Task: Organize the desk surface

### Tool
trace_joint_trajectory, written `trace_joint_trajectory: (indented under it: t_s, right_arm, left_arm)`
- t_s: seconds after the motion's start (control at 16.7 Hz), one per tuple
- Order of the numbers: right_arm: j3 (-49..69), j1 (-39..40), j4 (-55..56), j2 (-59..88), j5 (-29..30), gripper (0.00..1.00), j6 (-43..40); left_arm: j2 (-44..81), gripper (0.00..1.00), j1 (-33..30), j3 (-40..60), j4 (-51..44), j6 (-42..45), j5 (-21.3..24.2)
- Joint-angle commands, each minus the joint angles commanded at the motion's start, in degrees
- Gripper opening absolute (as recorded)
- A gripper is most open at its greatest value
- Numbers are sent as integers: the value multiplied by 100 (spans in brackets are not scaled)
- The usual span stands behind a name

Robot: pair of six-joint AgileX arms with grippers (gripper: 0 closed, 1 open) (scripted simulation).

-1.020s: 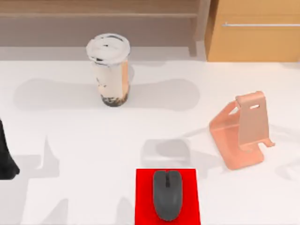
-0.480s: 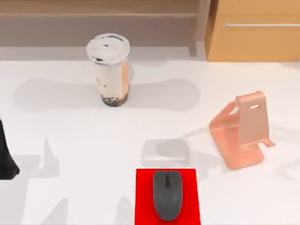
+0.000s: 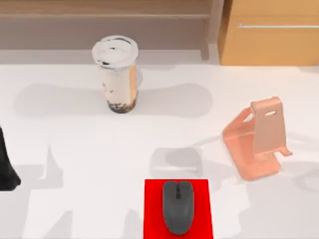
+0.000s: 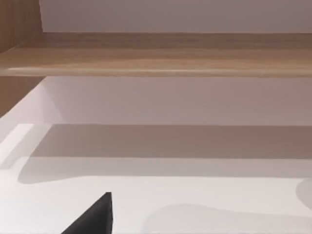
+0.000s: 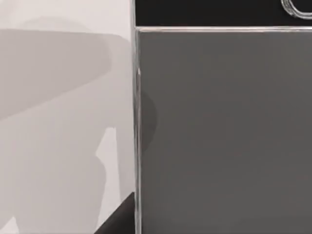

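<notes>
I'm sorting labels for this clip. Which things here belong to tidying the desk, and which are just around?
Part of the job: desk, mouse, red mat, drink cup, phone stand.

Just around: cabinet, shelf.

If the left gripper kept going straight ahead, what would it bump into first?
Probably the wooden shelf board at the desk's back; the white desk surface before the left gripper looks free, though depth is unclear.

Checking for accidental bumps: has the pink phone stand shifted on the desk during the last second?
No. The pink phone stand sits at the same spot right of the red mat and below the wooden cabinet throughout.
</notes>
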Motion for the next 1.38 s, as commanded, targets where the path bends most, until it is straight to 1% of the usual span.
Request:
trace_joint_trajectory:
  t_s: [0.42, 0.54, 0.66, 0.84, 1.14, 1.38]
  right_arm:
    - [-1156, 3378, 1633, -2131, 623, 0, 1687]
    - [-1444, 4134, 2105, -2633, 801, 0, 2065]
    - [-1698, 4691, 2508, -2991, 949, 0, 2342]
    - [-1918, 5070, 2838, -3237, 1068, 0, 2536]
    - [-1902, 5062, 2834, -3225, 1056, 0, 2550]
    - [-1702, 5063, 2925, -3559, 1127, 0, 2839]
  left_arm:
    - [0, 100, 0, 0, 0, 0, 0]
    - [0, 100, 0, 0, 0, 0, 0]
    - [0, 100, 0, 0, 0, 0, 0]
    - [0, 100, 0, 0, 0, 0, 0]
    - [0, 100, 0, 0, 0, 0, 0]
    - [0, 100, 0, 0, 0, 0, 0]
